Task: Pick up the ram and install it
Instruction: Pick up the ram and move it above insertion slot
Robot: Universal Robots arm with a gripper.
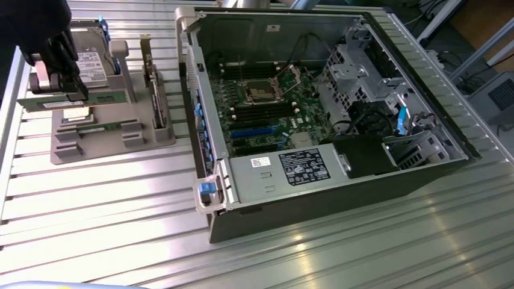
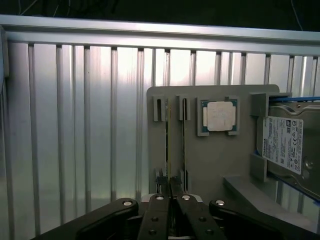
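Observation:
The ram (image 1: 96, 95) is a long green stick held level over the grey parts holder (image 1: 105, 144) at the exterior view's left. My black gripper (image 1: 76, 90) comes down from above and is shut on the stick's middle. In the wrist view the ram (image 2: 169, 145) shows edge-on, running away from my gripper (image 2: 170, 189), whose two fingers press on it from either side. It hangs over the holder (image 2: 210, 160), in line with an empty slot. A second green stick (image 1: 100, 127) rests in the neighbouring slot (image 2: 183, 140).
The open computer case (image 1: 418, 174) lies at the exterior view's right, its motherboard memory slots (image 1: 257, 111) exposed. The holder also carries a square silver processor (image 2: 220, 116), a hard drive (image 2: 285, 145) and an upright expansion card (image 1: 153, 90). Everything stands on a ribbed metal table (image 1: 96, 205).

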